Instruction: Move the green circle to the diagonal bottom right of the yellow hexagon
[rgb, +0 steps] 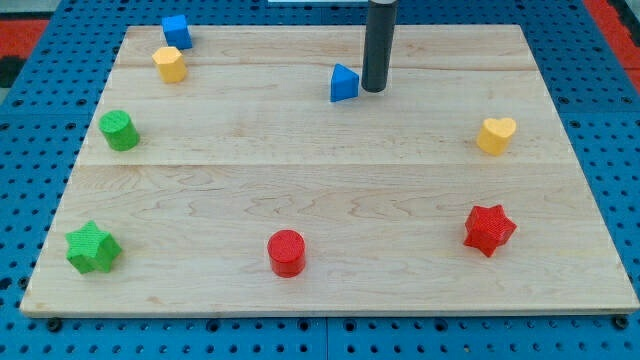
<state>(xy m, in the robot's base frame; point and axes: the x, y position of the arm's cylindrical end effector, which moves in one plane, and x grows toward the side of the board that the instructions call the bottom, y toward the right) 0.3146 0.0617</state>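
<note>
The green circle (119, 131) is a short green cylinder near the board's left edge. The yellow hexagon (169, 64) sits above and slightly right of it, near the top left corner. My tip (374, 90) stands at the view's top middle, just right of a blue triangle (344, 84), almost touching it. The tip is far to the right of both the green circle and the yellow hexagon.
A blue cube (176, 31) lies just above the yellow hexagon. A green star (92, 248) sits at the bottom left, a red circle (287, 252) at the bottom middle, a red star (489, 229) at the bottom right, a yellow heart (495, 134) at the right. The wooden board (330, 190) lies on blue pegboard.
</note>
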